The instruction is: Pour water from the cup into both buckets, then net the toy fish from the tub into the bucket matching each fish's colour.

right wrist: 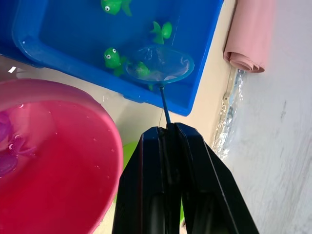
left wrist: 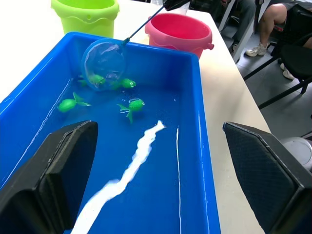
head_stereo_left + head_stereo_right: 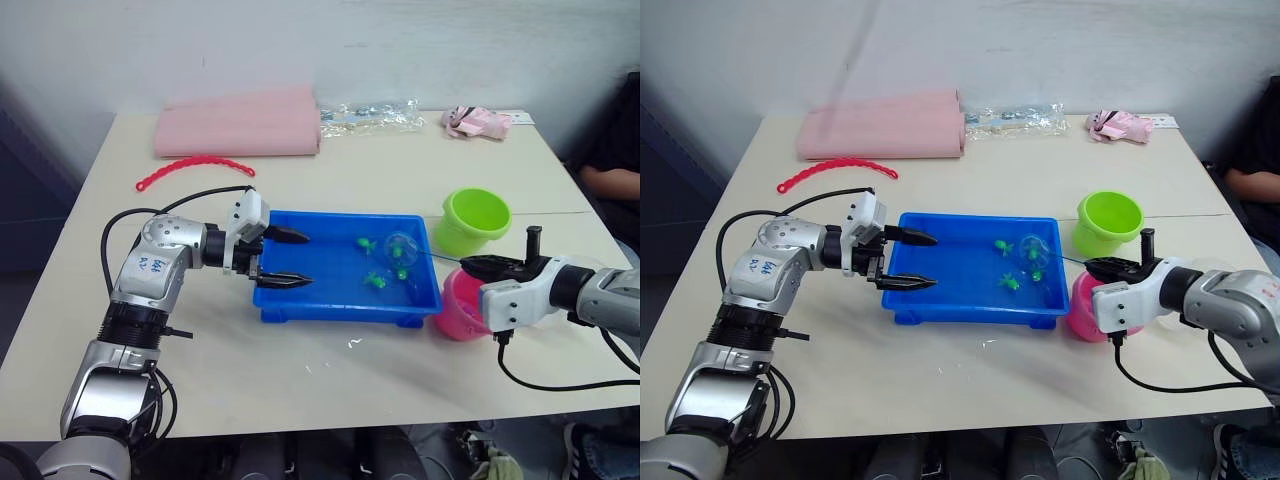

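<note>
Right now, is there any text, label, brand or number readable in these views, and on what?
Blue handwritten marks on the left arm's silver casing: too blurred to read.
Clear plastic bag at the table's far edge: possible print, too small to read.
Nothing else carries legible text.

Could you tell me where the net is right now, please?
The net is over the right end of the blue tub, among the green fish, its handle held by the right gripper beside the pink bucket.

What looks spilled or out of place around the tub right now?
Small wet spots glisten on the table just in front of the blue tub, likely splashed water. Nothing is tipped: the green bucket and pink bucket stand upright, and the net sits in the tub.
</note>
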